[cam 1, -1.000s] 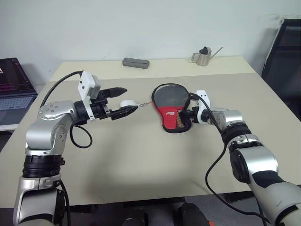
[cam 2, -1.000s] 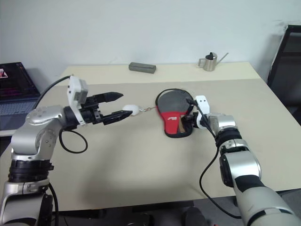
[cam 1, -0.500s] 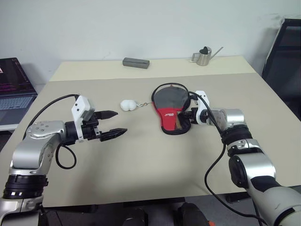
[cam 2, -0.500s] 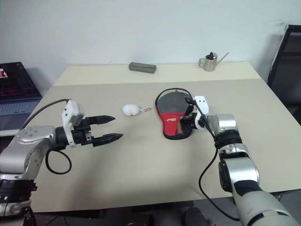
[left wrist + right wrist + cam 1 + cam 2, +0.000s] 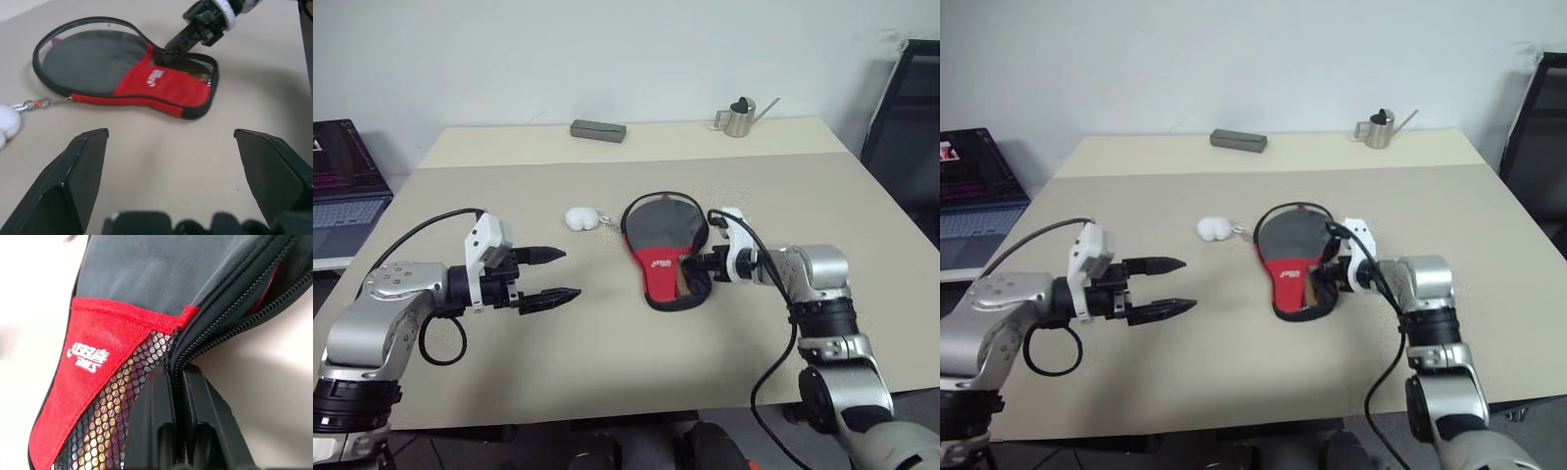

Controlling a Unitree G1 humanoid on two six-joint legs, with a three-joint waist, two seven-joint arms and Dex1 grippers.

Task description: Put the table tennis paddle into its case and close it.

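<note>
The left arm reaches in low over the bench (image 5: 607, 372) from its left edge, forearm near level, and its tool (image 5: 548, 275) points toward the case (image 5: 663, 250) with the two black fingers (image 5: 549, 296) spread as wide as they go, holding nothing. It hangs above bare bench, well apart from the case and from the white fluffy ball charm (image 5: 578, 217).

The right arm comes in from the right side, wrist bent so that its tool (image 5: 1324, 277) points leftward and slightly down at the case's narrow handle end. Its fingers are pressed together on the case's zipped edge, beside the black mesh pocket (image 5: 117, 401); the zip teeth run right between the fingers in the right wrist view.

The case lies flat near the middle of the bench, round end away from the robot, red panel (image 5: 161, 83) with white logo facing up. Something tan and red shows through the mesh at the handle end; whether that is the table tennis paddle's handle cannot be told for certain.
</note>
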